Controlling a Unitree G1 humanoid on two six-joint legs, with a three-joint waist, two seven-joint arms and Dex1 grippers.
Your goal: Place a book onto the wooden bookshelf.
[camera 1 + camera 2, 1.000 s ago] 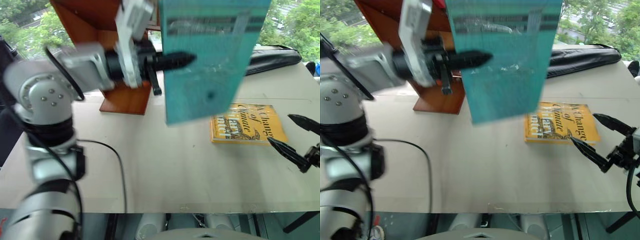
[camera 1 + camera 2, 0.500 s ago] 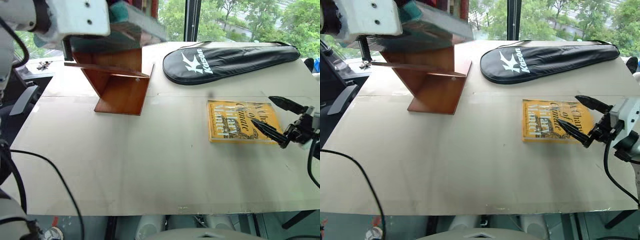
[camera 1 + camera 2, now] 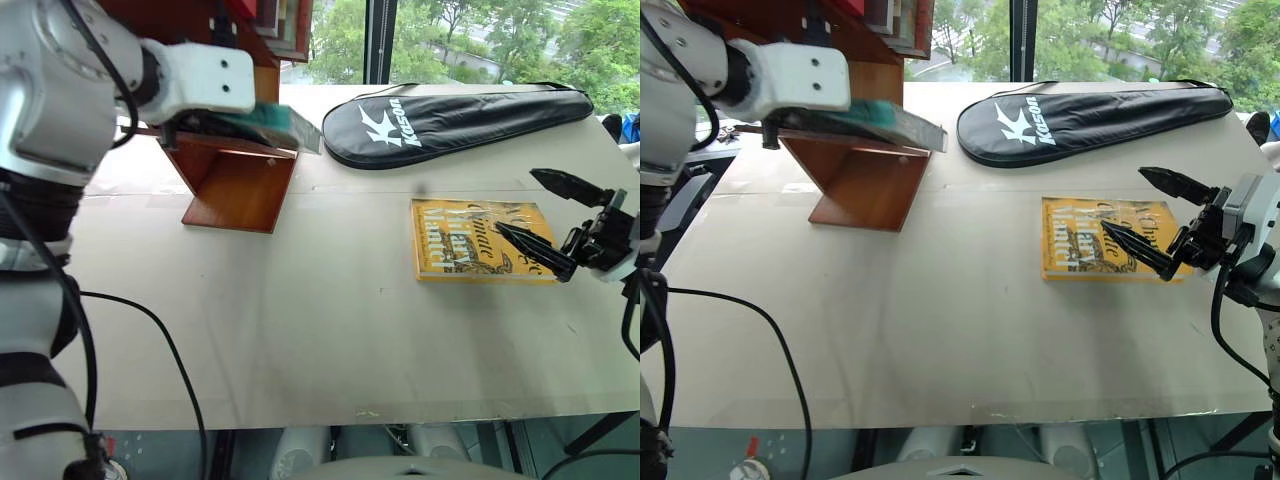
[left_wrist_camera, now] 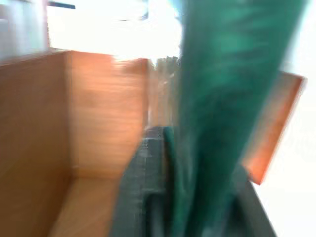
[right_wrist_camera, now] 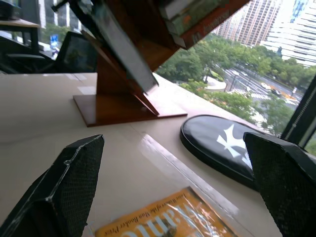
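The teal-green book (image 3: pixel 275 118) lies edge-on and nearly flat at the wooden bookshelf (image 3: pixel 235 185), at the mouth of its lower compartment. One end juts out toward the racket bag. My left gripper (image 4: pixel 197 158) is starting to open around the book, which runs up between its fingers in the left wrist view, with the shelf's brown boards (image 4: pixel 94 123) behind. In the right wrist view the book (image 5: pixel 123 47) slants along the shelf's angled board. My right gripper (image 3: pixel 515 202) hangs open over the right part of the table, with nothing between its fingers.
A yellow book (image 3: pixel 465 255) with black lettering lies flat under the right gripper. A black racket bag (image 3: pixel 450 115) lies at the back of the table. Other books (image 3: pixel 280 20) stand in the shelf's upper compartment. A black cable (image 3: pixel 170 350) loops over the left front.
My left arm swung the teal book from upright in front of the camera to the left and tipped it flat into the shelf. My right gripper rose a little over the yellow book.
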